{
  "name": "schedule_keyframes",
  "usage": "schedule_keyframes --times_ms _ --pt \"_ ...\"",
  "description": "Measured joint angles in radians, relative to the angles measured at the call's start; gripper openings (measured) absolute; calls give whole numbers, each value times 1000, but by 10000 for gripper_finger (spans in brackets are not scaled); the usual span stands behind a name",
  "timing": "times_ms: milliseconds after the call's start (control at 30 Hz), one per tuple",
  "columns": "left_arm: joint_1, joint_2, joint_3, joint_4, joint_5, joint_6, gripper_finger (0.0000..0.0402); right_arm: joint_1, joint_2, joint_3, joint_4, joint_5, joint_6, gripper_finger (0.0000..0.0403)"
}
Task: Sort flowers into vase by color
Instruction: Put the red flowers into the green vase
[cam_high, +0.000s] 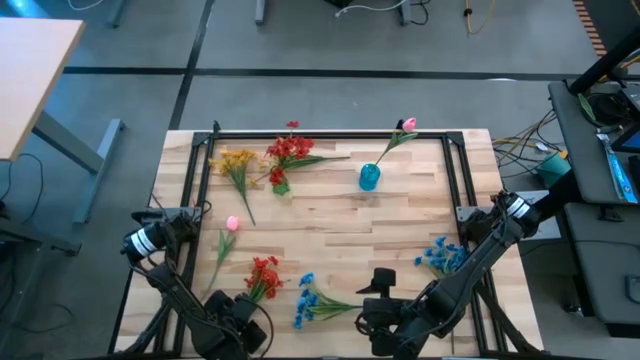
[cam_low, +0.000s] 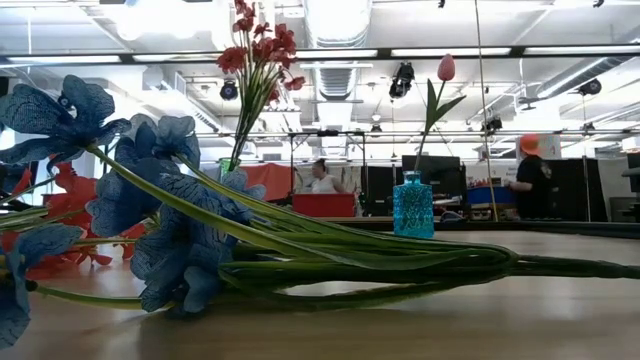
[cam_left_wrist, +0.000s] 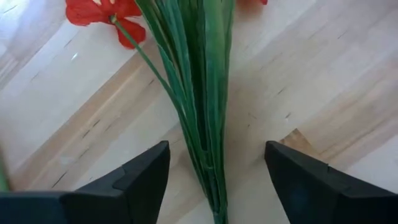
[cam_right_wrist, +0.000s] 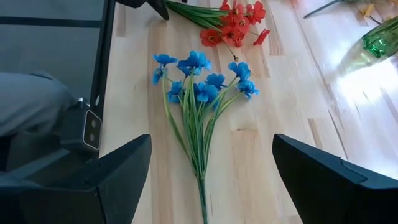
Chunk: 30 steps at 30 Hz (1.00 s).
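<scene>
A red spray (cam_high: 263, 274) lies near the table's near edge. Its green stems (cam_left_wrist: 202, 106) run between the open fingers of my left gripper (cam_left_wrist: 217, 149) (cam_high: 243, 310), which stand on either side without touching. A blue spray (cam_right_wrist: 199, 87) (cam_high: 310, 298) lies flat in front of my open right gripper (cam_right_wrist: 211, 140) (cam_high: 372, 300), its stem end pointing at the fingers. A pink tulip (cam_high: 408, 125) stands in the blue vase (cam_high: 369, 177) (cam_low: 413, 205). Red blooms (cam_low: 255, 50) rise from a green vase (cam_right_wrist: 382, 37).
A yellow spray (cam_high: 237, 163) lies at the far left. A loose pink tulip (cam_high: 228, 232) lies left of centre, and a second blue spray (cam_high: 440, 257) is by the right arm. A black frame (cam_high: 330, 135) edges the table. People stand in the room beyond.
</scene>
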Motion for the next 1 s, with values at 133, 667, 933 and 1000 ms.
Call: schedule_keyframes --times_ms 133,667,933,1000 --pt "1 0 1 5 0 0 215 0 0 -5 1 0 3 327" --pt "5 4 -1 -9 -5 2 10 77 -22 -10 -39 -1 53 327" --pt "-2 -13 26 -58 -48 12 3 111 -33 -11 -38 33 61 327" --pt "-4 -27 40 -69 -63 35 2 114 -35 -11 -38 42 60 327"
